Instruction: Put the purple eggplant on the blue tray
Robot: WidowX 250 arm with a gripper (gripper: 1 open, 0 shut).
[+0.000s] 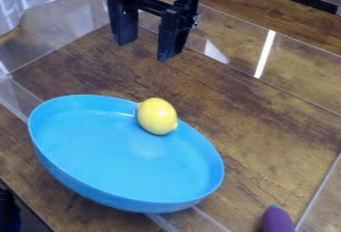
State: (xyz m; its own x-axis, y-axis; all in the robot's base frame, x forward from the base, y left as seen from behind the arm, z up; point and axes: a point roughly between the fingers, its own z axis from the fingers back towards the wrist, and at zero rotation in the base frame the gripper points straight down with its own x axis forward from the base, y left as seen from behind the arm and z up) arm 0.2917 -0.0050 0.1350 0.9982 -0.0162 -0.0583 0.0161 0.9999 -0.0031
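The blue tray (94, 161) is a large oval dish at the lower left of the table. A yellow lemon-like ball (158, 116) lies inside it near its far rim. Only the tip of the purple eggplant (276, 219) shows at the bottom edge, right of the tray and outside it. My gripper (151, 43) hangs at the top centre, above and behind the tray, far from the eggplant. Its dark fingers (170, 39) stand apart with nothing between them.
The dark wooden table (266, 107) is fenced by clear panels with glare streaks at the right. A pale surface (34, 2) lies beyond the table's far left edge.
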